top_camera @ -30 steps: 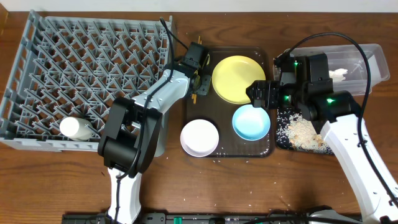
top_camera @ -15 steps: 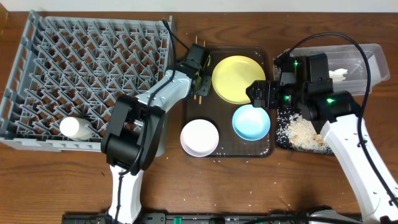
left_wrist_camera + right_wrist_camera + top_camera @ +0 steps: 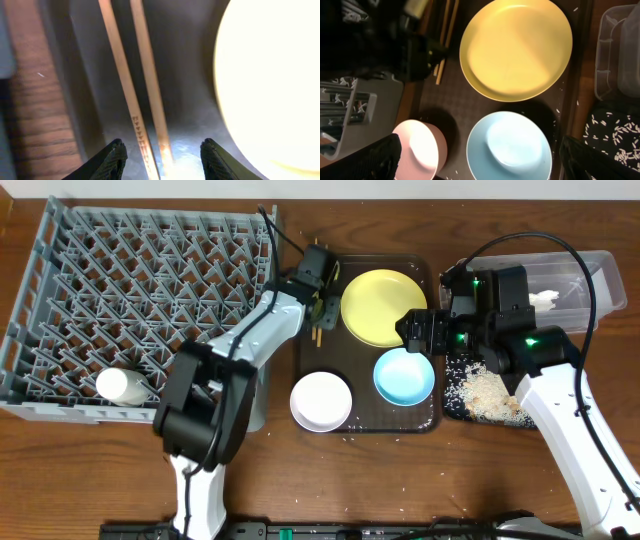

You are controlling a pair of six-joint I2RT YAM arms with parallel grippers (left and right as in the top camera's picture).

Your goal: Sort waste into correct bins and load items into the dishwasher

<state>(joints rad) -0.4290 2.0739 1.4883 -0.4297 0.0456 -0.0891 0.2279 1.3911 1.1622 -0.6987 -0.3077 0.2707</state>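
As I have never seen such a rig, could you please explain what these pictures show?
These are two robot arms at a table, each ending in two fingers. One picture looks down from a fixed camera above; the other two come from a camera on each wrist. On the table sit a grey dish rack holding a white cup, a brown tray with a yellow plate, a blue bowl, a pink-white bowl and chopsticks, then a black tray of rice scraps and a clear tub. The left arm's fingers are open over the chopsticks; the right arm's fingers are open over the bowls. Neither holds anything.
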